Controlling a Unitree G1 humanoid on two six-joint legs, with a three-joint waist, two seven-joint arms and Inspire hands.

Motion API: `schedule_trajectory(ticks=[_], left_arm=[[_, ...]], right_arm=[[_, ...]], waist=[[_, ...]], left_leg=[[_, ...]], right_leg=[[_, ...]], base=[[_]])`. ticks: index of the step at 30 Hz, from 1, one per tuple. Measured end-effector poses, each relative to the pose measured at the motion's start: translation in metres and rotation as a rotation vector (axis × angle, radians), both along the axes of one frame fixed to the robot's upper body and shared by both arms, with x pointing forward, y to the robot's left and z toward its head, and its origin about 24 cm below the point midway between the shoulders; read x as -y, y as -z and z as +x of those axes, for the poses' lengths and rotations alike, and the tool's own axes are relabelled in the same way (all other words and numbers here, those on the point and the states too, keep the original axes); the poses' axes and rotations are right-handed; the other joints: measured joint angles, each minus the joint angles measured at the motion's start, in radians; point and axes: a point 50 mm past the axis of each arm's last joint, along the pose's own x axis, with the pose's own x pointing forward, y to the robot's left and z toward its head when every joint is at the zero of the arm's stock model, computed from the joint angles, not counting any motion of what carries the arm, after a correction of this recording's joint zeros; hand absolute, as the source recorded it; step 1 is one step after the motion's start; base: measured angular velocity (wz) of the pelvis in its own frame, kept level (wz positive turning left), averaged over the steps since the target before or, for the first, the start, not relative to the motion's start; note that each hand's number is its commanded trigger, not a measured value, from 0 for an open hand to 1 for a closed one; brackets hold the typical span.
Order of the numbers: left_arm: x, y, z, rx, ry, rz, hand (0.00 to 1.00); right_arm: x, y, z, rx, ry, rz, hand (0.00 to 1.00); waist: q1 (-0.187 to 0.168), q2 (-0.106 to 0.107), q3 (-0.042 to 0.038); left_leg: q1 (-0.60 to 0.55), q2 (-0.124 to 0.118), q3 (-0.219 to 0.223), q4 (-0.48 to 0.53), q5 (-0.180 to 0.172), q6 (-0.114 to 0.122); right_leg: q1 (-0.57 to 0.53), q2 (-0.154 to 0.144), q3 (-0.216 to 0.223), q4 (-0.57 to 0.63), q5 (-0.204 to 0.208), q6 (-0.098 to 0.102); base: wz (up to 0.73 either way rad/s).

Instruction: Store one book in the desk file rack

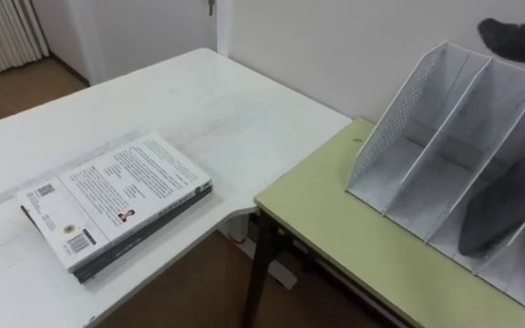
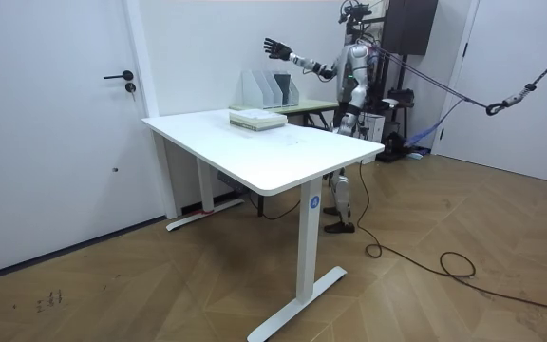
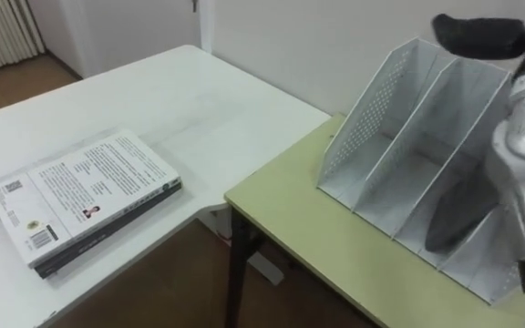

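A book with a white printed cover (image 1: 117,200) lies flat near the edge of the white desk (image 1: 199,100), on top of a darker volume; in the room view it is the low stack (image 2: 257,119). The white perforated file rack (image 1: 454,146) stands on the yellow-green side table (image 1: 335,228), its slots open towards me and one of them holding a dark flat object. My right hand (image 1: 518,38) hovers above the rack's top edge, far from the book. Seen from the room, my right hand (image 2: 273,47) is raised with fingers spread, open and holding nothing.
A narrow gap separates the white desk from the side table. A wall runs close behind the rack. A door (image 2: 84,114) is at the room view's left. I stand beside the side table, at the desk's far end in the room view.
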Motion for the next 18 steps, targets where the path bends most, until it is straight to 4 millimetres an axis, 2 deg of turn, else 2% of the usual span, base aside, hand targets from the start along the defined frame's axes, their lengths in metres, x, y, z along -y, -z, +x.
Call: schedule_trajectory(ticks=[1,4,9,11,12,14,15,17,18], left_arm=[[0.001,0.0,0.002,0.005,0.002,-0.002,0.0],[0.003,0.0,0.009,0.024,0.017,-0.02,0.0],[0.004,-0.001,0.012,0.031,0.048,-0.041,0.0],[0.003,-0.001,0.015,0.027,0.059,-0.039,0.0],[0.003,-0.001,0.017,0.027,0.06,-0.041,0.0],[0.007,0.0,0.02,0.029,0.06,-0.055,0.0],[0.008,0.0,0.02,0.031,0.063,-0.06,0.0],[0.009,0.0,0.023,0.036,0.07,-0.07,0.0],[0.009,0.0,0.024,0.035,0.071,-0.072,0.0]], right_arm=[[-0.013,0.013,-0.004,-0.046,-0.105,0.007,0.0],[-0.04,0.042,-0.012,-0.177,-0.347,0.012,0.0],[-0.058,0.078,-0.027,-0.367,-0.667,0.092,0.0],[-0.069,0.102,-0.04,-0.474,-0.798,0.093,0.0],[-0.07,0.11,-0.044,-0.51,-0.828,0.094,0.0],[-0.073,0.144,-0.062,-0.659,-0.902,0.104,0.0],[-0.072,0.154,-0.067,-0.702,-0.91,0.108,0.0],[-0.068,0.194,-0.087,-0.888,-0.924,0.147,0.0],[-0.067,0.203,-0.093,-0.933,-0.923,0.16,0.0]], waist=[[0.013,0.003,0.0016],[0.014,0.009,0.0038],[0.022,0.008,0.0024],[0.043,0.005,0.0002],[0.045,0.004,-0.0001],[0.069,0.0,-0.0022],[0.071,0.0,-0.0021],[0.086,0.004,0.0008],[0.091,0.006,0.0017]], left_leg=[[0.005,0.001,0.005,-0.003,0.0,0.0],[-0.005,0.005,-0.001,-0.006,0.0,0.0],[-0.014,0.005,-0.006,-0.004,0.0,0.001],[-0.015,0.007,-0.006,-0.005,0.0,0.001],[-0.015,0.007,-0.006,-0.005,0.0,0.001],[-0.013,0.006,-0.005,-0.006,0.0,0.001],[-0.013,0.006,-0.006,-0.006,0.0,0.001],[-0.022,0.005,-0.012,-0.004,0.0,0.001],[-0.024,0.005,-0.013,-0.003,0.0,0.001]], right_leg=[[0.0,0.0,0.003,0.001,0.0,-0.001],[-0.001,-0.002,-0.001,0.001,0.004,0.001],[-0.004,-0.003,-0.003,0.0,0.007,0.003],[-0.005,-0.001,-0.004,-0.002,0.007,0.003],[-0.005,-0.001,-0.004,-0.002,0.007,0.003],[-0.005,-0.001,-0.003,-0.004,0.007,0.003],[-0.005,-0.001,-0.004,-0.004,0.007,0.003],[-0.004,-0.003,-0.013,-0.013,0.009,0.004],[-0.003,-0.003,-0.014,-0.017,0.01,0.003]], base=[[-0.14],[-0.01],[0.03],[0.0],[0.0],[0.0],[0.0],[0.08],[0.08]])
